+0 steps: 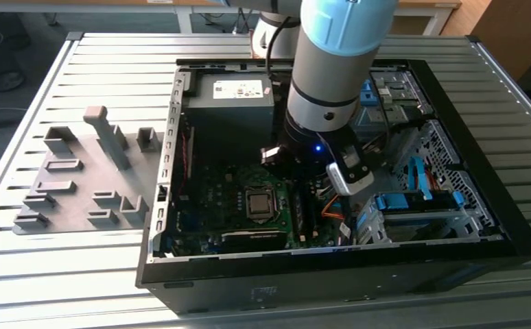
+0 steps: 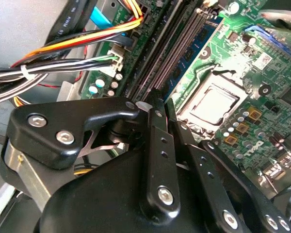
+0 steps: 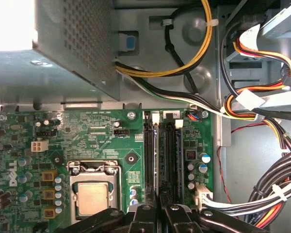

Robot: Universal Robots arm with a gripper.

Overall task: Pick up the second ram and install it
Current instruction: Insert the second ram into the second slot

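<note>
Reaching down into the open computer case (image 1: 339,284) on the slatted desk (image 1: 110,55), the arm has its gripper (image 1: 320,192) low over the green motherboard (image 1: 219,185), towards the exterior view's right of the processor socket (image 1: 259,203). We see the gripper (image 3: 160,211) in the first wrist view set right at one end of the row of long black memory slots (image 3: 148,155), with the socket (image 3: 94,199) just beside that row. A thin pale strip runs along the row between two dark slots and ends at the gripper; we take it for the second ram (image 3: 158,160), standing on edge in the slots. We cannot tell whether the jaws are clenched on the stick or merely sit over its end.

In the second wrist view the gripper (image 2: 157,104) again sits at the near end of the slots (image 2: 169,53), and the socket (image 2: 213,104) lies close by on the board. Bundled orange, yellow and black cables (image 3: 262,111) lie on the far side of the slots from the socket. The grey perforated power supply (image 3: 68,53) stands beyond the board's edge. On the desk outside the case, on the exterior view's left, sits the grey plastic holder tray (image 1: 82,178) with its upright blocks.
</note>
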